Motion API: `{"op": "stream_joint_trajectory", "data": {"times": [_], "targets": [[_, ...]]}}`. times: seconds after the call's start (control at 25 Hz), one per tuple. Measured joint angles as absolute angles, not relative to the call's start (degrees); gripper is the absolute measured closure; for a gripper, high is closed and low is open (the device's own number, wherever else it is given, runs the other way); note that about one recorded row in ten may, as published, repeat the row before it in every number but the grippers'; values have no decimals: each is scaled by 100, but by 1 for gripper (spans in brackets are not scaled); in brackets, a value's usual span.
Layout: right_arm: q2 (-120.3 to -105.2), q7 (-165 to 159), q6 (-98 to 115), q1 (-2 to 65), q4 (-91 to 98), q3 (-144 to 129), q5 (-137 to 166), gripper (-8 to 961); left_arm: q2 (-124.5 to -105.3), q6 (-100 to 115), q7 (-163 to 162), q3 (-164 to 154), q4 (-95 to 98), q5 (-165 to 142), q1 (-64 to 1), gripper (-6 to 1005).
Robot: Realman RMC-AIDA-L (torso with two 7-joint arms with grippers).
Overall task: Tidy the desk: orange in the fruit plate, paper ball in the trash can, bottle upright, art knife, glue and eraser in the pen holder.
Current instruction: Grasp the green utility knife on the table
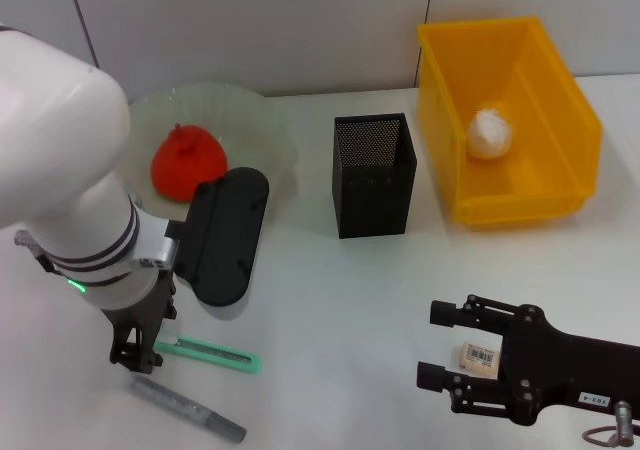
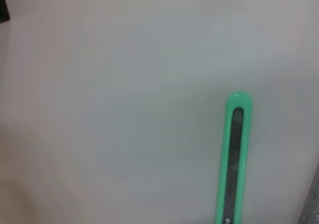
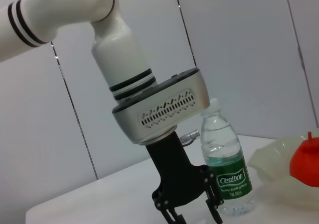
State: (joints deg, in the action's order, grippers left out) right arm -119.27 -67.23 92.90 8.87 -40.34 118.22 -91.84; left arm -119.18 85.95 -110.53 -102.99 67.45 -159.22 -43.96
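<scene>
The mint-green art knife (image 1: 212,354) (image 2: 233,159) lies flat on the table at the front left. My left gripper (image 1: 137,358) (image 3: 192,216) hangs open just above its left end. The grey glue (image 1: 188,408) lies in front of the knife. The orange (image 1: 187,165) (image 3: 306,159) sits in the pale-green fruit plate (image 1: 265,130) (image 3: 271,157). The bottle (image 3: 227,176) stands upright behind the left arm and is hidden in the head view. My right gripper (image 1: 437,345) is open at the front right, its fingers on either side of the beige eraser (image 1: 480,356). A white paper ball (image 1: 491,133) rests in the yellow trash can (image 1: 560,100).
The black mesh pen holder (image 1: 373,175) stands mid-table between the fruit plate and the trash can. Bare white tabletop lies between the knife and the right gripper. A white wall runs behind the table.
</scene>
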Motion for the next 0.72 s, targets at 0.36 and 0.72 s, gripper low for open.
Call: {"op": "stream_joint_trajectory", "data": {"times": [0.36,0.72], "targets": [[-11927,-6723,9290,887,-4034,11821,-9184,191,-11918,8617,-11024,-10181,6489,-15893,-4550,483],[-11927,-6723,9290,904,-4003,11822,-9184,191,-11918,8621,-11061,-10169,6407,-15882,-4562,491]]}}
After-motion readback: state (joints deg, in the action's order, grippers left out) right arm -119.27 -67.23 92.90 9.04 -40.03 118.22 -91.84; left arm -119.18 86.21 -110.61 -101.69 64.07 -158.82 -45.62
